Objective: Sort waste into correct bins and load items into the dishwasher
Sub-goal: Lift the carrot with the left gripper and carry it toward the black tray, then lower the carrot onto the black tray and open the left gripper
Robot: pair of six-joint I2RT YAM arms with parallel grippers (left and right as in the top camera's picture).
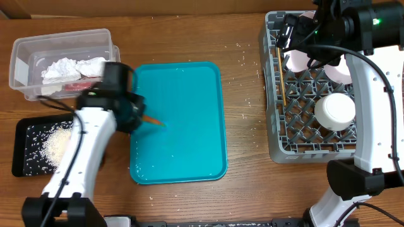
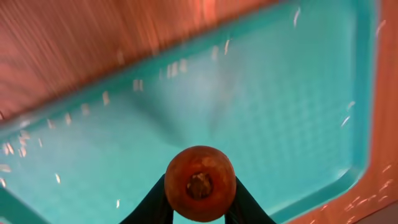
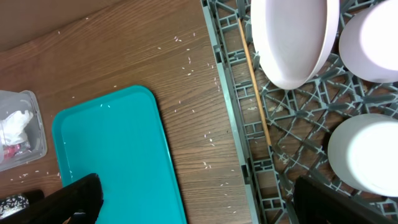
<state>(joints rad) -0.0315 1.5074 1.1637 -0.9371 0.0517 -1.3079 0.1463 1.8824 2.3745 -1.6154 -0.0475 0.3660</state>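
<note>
My left gripper (image 1: 140, 115) is shut on the thin orange carrot (image 1: 152, 120) and holds it over the left edge of the teal tray (image 1: 189, 82). In the left wrist view the carrot's round end (image 2: 200, 183) sits between my fingers, above the teal tray (image 2: 267, 106). My right gripper (image 3: 205, 199) is open and empty, high over the left side of the grey dish rack (image 1: 273, 126). The rack holds pale dishes (image 1: 334, 110) and the wooden stick (image 1: 281, 75). The stick (image 3: 255, 93) and a dish (image 3: 292, 37) also show in the right wrist view.
The clear tub (image 1: 25, 47) at the back left holds white tissues (image 1: 69, 66) and a red wrapper. The black tray (image 1: 22, 135) at the front left holds white rice (image 1: 53, 146). Stray rice grains lie on the teal tray and on the wood between tray and rack.
</note>
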